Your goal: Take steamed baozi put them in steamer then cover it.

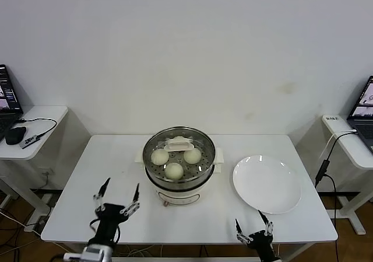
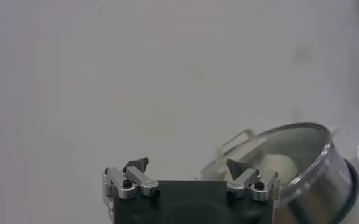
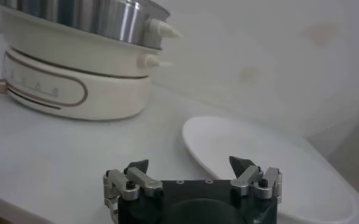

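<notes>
Baozi: three cream-white buns visible inside steamer (image 1: 179,174), one at 9 o'clock (image 1: 159,156), one at 3 o'clock (image 1: 192,156), one at 6 o'clock (image 1: 173,170) of the basket floor. A fourth bun can't be made out; the area under the lid handle is hidden. Steamer sits mid-counter (image 1: 116,157), steel basket on cream pot body, side handles sticking out. Cover (image 1: 178,137) is on the steamer, clear glass with metal rim, beige bar handle (image 1: 179,143) toward 12 o'clock of the basket. White plate (image 1: 267,184) lies flat on counter at 3 o'clock from steamer, just beside it, not touching, nothing on it.

Left end effector (image 1: 118,198) hovers over counter at about 8 o'clock from steamer, near it but apart; fingers spread wide, holding nothing. Left wrist view shows same wide-spread fingertips (image 2: 136,165) with lidded steamer (image 2: 313,170) and one bun (image 2: 280,165) beyond.

Right end effector (image 1: 254,228) at near counter edge, about 5 o'clock from steamer, just at 6 o'clock edge of plate; fingers spread apart, nothing gripped. Right wrist view: fingertips (image 3: 241,164) apart over counter, plate (image 3: 258,158) just ahead, pot body (image 3: 75,79) farther off.
</notes>
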Action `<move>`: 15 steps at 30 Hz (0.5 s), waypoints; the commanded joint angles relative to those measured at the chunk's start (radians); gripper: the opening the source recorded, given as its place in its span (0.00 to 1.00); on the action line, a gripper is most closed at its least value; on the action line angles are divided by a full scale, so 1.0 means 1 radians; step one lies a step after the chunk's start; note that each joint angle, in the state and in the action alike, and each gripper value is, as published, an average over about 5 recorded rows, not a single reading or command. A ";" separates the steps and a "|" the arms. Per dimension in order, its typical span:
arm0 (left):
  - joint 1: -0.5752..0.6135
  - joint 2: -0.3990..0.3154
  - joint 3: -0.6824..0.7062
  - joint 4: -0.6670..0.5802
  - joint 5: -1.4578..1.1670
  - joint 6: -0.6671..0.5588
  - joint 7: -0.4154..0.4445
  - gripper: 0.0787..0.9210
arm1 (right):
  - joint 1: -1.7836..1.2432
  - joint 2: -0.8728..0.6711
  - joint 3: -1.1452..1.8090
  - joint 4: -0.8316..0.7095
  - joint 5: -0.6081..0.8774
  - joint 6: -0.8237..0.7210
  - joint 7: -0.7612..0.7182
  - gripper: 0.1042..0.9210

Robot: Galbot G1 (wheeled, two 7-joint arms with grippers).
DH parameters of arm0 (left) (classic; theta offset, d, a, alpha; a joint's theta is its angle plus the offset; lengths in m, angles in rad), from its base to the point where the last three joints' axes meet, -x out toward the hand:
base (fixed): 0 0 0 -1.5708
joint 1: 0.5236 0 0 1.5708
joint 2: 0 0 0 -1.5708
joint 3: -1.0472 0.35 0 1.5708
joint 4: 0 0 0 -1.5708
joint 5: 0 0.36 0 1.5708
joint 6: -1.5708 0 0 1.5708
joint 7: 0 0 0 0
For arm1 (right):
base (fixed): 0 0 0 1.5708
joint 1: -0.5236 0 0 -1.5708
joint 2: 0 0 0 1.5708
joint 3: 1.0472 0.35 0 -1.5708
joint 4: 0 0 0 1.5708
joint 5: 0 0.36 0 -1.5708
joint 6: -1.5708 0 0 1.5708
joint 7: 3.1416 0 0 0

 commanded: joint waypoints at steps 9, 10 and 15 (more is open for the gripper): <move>0.186 -0.113 -0.109 0.152 -0.147 -0.202 0.053 0.88 | -0.087 -0.085 -0.041 0.084 0.110 0.018 0.037 0.88; 0.188 -0.117 -0.106 0.149 -0.140 -0.205 0.057 0.88 | -0.088 -0.083 -0.041 0.085 0.110 0.018 0.038 0.88; 0.195 -0.123 -0.102 0.150 -0.119 -0.214 0.072 0.88 | -0.096 -0.083 -0.039 0.092 0.112 0.019 0.031 0.88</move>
